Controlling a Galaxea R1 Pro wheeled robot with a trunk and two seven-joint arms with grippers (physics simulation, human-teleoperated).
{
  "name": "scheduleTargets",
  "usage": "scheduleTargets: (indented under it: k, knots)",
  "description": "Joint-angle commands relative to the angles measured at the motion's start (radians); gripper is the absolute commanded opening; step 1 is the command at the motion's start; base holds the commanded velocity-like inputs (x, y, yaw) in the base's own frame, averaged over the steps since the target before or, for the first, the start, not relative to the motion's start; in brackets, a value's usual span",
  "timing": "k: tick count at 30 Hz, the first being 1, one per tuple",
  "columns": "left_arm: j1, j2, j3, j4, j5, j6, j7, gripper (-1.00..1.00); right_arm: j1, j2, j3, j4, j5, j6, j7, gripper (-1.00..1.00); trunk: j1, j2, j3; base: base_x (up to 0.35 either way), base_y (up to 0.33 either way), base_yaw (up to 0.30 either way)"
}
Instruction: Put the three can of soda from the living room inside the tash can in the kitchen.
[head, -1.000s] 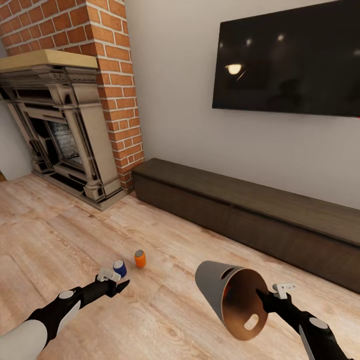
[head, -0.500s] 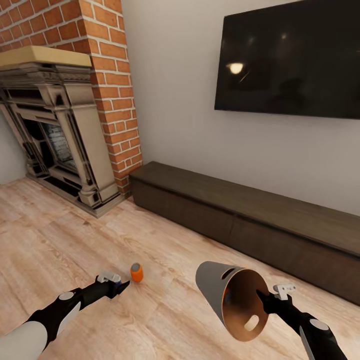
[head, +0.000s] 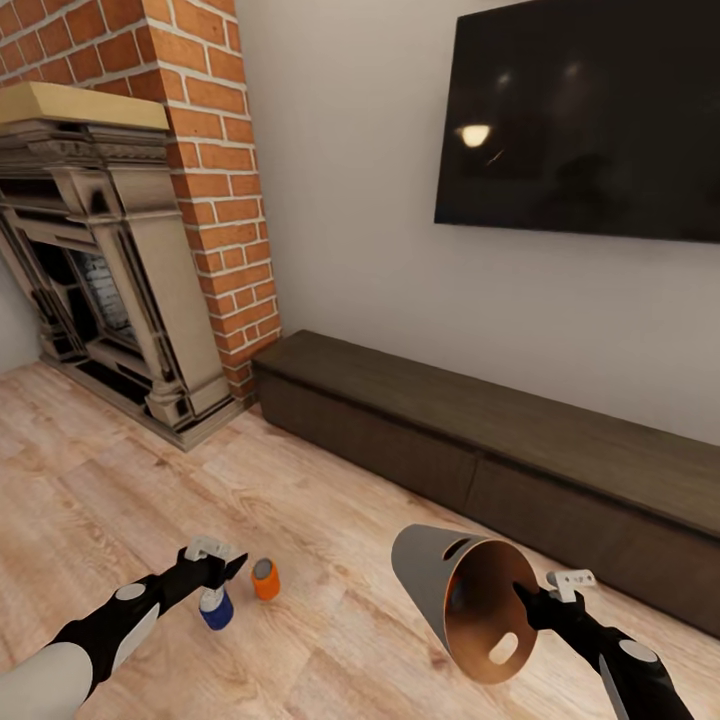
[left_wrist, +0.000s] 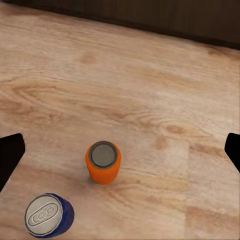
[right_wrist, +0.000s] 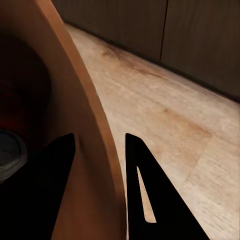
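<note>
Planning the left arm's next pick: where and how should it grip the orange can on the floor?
Grip the orange can across its round side wall, mid-height, coming down from above. It stands upright, grey top up, apart from the blue can, and the open left gripper already hovers over both.

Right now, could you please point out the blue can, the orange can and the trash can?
blue can (head: 215, 609), head view, its side.
orange can (left_wrist: 103, 162), left wrist view, its side.
trash can (head: 422, 572), head view, grey outer wall.

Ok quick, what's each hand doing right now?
Left hand: open, empty, above the blue can.
Right hand: closed on the bin rim.
</note>
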Motion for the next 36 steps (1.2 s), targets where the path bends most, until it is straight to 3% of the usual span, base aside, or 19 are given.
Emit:
scheduleTargets:
  k: [1, 13, 25, 36]
  knots:
    - [0.000, -0.001, 0.000, 0.000, 0.000, 0.000, 0.006, 1.00, 0.000, 0.000, 0.000, 0.002, -0.009, 0.001, 0.006, -1.00, 0.000, 0.000, 0.000, 0.056, 0.020, 0.000]
    - [0.000, -0.003, -0.001, 0.000, 0.000, 0.000, 0.025, 1.00, 0.000, -0.001, 0.000, 0.016, -0.009, 0.001, 0.003, -1.00, 0.000, 0.000, 0.000, -0.112, 0.087, 0.000]
    - [0.000, -0.004, -0.002, 0.000, 0.000, 0.000, 0.025, 1.00, 0.000, -0.001, 0.000, 0.018, -0.008, 0.001, 0.002, -1.00, 0.000, 0.000, 0.000, 0.174, 0.035, 0.000]
    - [0.000, -0.004, -0.002, 0.001, -0.002, 0.002, 0.025, 1.00, 0.000, -0.001, 0.001, 0.018, -0.008, 0.001, 0.002, -1.00, 0.000, 0.000, 0.000, -0.051, 0.141, 0.000]
